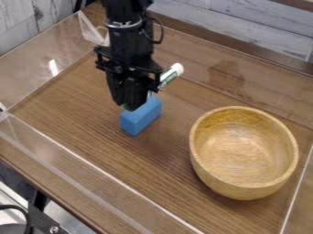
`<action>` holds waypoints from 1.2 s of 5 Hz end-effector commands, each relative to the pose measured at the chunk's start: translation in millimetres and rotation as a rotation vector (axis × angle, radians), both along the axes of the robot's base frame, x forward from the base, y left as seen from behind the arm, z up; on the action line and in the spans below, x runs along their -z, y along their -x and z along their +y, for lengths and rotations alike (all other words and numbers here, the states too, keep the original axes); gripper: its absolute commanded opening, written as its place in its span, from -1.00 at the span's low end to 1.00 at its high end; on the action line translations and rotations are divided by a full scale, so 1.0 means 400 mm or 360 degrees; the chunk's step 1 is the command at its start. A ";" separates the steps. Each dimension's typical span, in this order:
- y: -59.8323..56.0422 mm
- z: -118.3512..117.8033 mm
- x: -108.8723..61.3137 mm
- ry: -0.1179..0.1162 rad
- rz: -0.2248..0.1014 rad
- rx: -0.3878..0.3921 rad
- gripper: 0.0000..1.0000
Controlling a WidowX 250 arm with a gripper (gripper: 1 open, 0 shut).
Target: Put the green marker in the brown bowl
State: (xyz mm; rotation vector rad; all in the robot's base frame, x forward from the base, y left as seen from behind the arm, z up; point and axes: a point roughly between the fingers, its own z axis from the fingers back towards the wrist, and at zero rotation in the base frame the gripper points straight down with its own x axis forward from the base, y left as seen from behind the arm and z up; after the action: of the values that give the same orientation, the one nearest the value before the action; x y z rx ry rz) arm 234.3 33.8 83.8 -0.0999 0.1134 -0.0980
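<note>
The green marker (163, 77) is clamped in the gripper (127, 99) and lifted clear of the counter (73, 164); carriage right to the empty brown bowl (244, 151) remains.

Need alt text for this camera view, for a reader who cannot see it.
A black robot arm points its gripper straight down, jaws shut on a green marker that sticks out to the right, just above a blue block on a wooden table. An empty brown bowl sits to the right, apart from both.
</note>
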 end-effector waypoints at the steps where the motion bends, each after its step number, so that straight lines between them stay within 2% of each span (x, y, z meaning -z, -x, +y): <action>1: -0.028 -0.003 -0.056 -0.0036 -0.0130 0.0022 -1.00; 6: -0.028 -0.034 -0.083 -0.0057 -0.0119 0.0077 -1.00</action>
State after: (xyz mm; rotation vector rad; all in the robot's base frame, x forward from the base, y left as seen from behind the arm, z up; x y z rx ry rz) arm 233.7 20.3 93.8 -0.0791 0.1406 -0.1356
